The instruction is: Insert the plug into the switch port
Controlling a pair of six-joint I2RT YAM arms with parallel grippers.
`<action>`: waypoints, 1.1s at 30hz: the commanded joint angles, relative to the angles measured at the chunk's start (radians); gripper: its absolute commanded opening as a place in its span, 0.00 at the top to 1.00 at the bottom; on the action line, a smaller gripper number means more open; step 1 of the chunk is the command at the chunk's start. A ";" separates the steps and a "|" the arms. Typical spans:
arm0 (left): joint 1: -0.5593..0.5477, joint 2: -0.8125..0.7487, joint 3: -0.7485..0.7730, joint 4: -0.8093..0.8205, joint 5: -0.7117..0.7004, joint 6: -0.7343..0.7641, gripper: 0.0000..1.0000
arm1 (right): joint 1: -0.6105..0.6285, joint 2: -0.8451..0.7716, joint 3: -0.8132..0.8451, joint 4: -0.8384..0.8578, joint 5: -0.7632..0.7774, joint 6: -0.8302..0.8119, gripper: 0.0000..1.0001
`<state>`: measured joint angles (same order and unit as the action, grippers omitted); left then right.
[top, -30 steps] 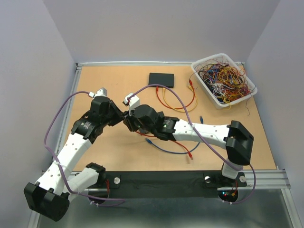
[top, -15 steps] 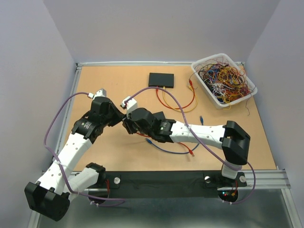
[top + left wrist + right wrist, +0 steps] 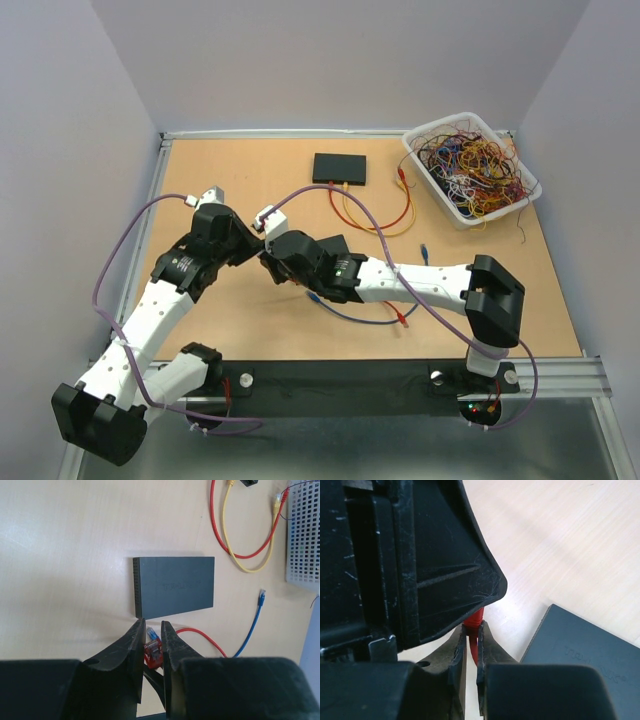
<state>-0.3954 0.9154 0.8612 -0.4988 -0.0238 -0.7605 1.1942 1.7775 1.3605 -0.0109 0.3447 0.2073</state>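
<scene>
A red plug [image 3: 152, 654] sits between the fingers of my left gripper [image 3: 152, 627], which is shut on its sides. My right gripper [image 3: 472, 630] is shut on the same plug's red boot and cable [image 3: 475, 616], just behind the left gripper's black body [image 3: 420, 555]. In the top view the two grippers meet at mid-left, left [image 3: 255, 243] and right [image 3: 268, 252]. A dark grey switch box [image 3: 174, 586] lies flat just beyond the left fingertips; it also shows in the right wrist view [image 3: 585, 650]. My right arm partly hides it in the top view.
A second black box [image 3: 340, 167] at the far centre has red and yellow cables [image 3: 385, 215] plugged in. A white basket of tangled wires [image 3: 470, 165] stands at the back right. A blue cable [image 3: 350, 312] and red cable [image 3: 395, 318] lie under the right arm.
My right arm has moved slightly left, its gripper still up against the left gripper. The left arm has barely moved.
</scene>
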 commanded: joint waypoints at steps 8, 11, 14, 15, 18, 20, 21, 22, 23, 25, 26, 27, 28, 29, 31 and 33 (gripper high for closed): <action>-0.013 -0.021 -0.002 0.026 0.032 -0.002 0.40 | 0.002 -0.023 0.003 0.035 0.031 0.014 0.99; -0.013 -0.021 -0.001 0.026 0.032 0.003 0.35 | 0.002 -0.047 -0.018 0.034 0.030 0.017 1.00; -0.013 -0.020 -0.001 0.025 -0.001 0.007 0.34 | 0.002 -0.081 -0.070 0.034 0.039 0.024 1.00; -0.013 -0.018 0.002 0.025 -0.010 0.010 0.34 | 0.001 -0.111 -0.111 0.034 0.046 0.029 1.00; -0.011 -0.013 0.004 0.034 -0.024 0.023 0.34 | 0.001 -0.167 -0.187 0.032 0.056 0.046 1.00; -0.010 -0.004 0.007 0.042 -0.027 0.030 0.34 | -0.001 -0.233 -0.265 0.025 0.060 0.067 1.00; -0.010 -0.001 0.007 0.055 -0.030 0.039 0.34 | -0.002 -0.254 -0.290 0.016 0.054 0.076 0.99; -0.008 0.010 0.009 0.063 -0.028 0.044 0.34 | -0.005 -0.304 -0.340 0.015 0.048 0.096 1.00; -0.008 0.016 0.010 0.084 -0.024 0.052 0.34 | -0.016 -0.328 -0.362 -0.016 0.040 0.112 1.00; -0.007 0.031 0.009 0.103 -0.025 0.064 0.34 | -0.033 -0.380 -0.408 -0.050 -0.018 0.139 1.00; -0.005 0.049 0.009 0.129 -0.027 0.070 0.34 | -0.044 -0.424 -0.426 -0.064 -0.035 0.167 1.00; -0.005 0.060 0.006 0.144 -0.021 0.075 0.34 | -0.065 -0.440 -0.454 -0.099 -0.079 0.179 1.00; -0.003 0.071 0.004 0.160 -0.019 0.085 0.34 | -0.077 -0.455 -0.463 -0.119 -0.096 0.190 0.99; -0.002 0.094 -0.001 0.199 -0.008 0.092 0.34 | -0.096 -0.483 -0.487 -0.136 -0.122 0.207 0.99; -0.003 0.118 -0.004 0.242 0.007 0.112 0.34 | -0.114 -0.509 -0.511 -0.173 -0.144 0.221 1.00; -0.002 0.161 -0.005 0.295 0.018 0.135 0.34 | -0.143 -0.550 -0.556 -0.184 -0.164 0.242 1.00</action>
<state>-0.4034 1.0359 0.8597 -0.3450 -0.0261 -0.6868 1.0927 1.2869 0.8646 -0.1349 0.2550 0.3847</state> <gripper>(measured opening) 0.659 0.101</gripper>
